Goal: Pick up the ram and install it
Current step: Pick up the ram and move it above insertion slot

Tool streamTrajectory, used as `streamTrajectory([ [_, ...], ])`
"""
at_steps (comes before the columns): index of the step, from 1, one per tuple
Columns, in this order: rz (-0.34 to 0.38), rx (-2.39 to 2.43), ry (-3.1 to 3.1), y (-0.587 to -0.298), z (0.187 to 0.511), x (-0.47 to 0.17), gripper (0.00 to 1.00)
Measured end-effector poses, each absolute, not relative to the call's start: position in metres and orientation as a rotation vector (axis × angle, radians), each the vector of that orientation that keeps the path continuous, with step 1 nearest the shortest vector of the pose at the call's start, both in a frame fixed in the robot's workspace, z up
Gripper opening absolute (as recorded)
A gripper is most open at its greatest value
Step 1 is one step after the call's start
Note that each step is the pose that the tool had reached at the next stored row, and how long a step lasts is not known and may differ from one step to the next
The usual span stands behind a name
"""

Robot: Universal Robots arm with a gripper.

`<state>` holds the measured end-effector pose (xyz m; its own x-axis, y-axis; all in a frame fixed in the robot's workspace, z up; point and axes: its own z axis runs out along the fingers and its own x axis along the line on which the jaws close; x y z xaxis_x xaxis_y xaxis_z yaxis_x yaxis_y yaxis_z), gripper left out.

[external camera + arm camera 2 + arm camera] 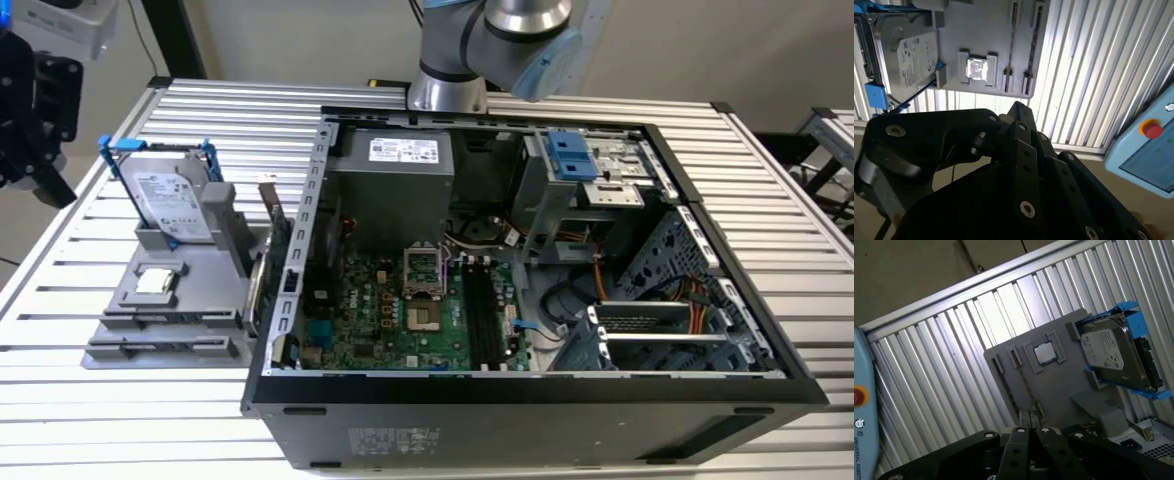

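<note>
1. The task was judged barely begun: the black jointed metal gripper (1029, 429) was held above the table, its jaws seemingly clenched together on nothing.
2. The ram (1027, 385), read as the thin dark strip seen edge-on, was found standing in a slot of the flat matte-grey plastic tray (1064, 390). Pick-up and installation were left undone.
3. The long black memory slots (487, 320) in the open black metal computer case (534, 388) were judged unfilled.
4. The shiny ribbed aluminium table (944, 370) and a smooth silver hard drive (1111, 352) in a blue frame were noted.
</note>
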<state>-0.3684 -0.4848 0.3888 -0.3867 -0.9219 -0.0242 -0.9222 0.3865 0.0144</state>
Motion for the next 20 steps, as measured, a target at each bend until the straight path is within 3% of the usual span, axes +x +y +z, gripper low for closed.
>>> streamTrajectory([
  [20,0.035,-2.151,2.269,-0.4844,0.3883,-0.3685,0.0],
])
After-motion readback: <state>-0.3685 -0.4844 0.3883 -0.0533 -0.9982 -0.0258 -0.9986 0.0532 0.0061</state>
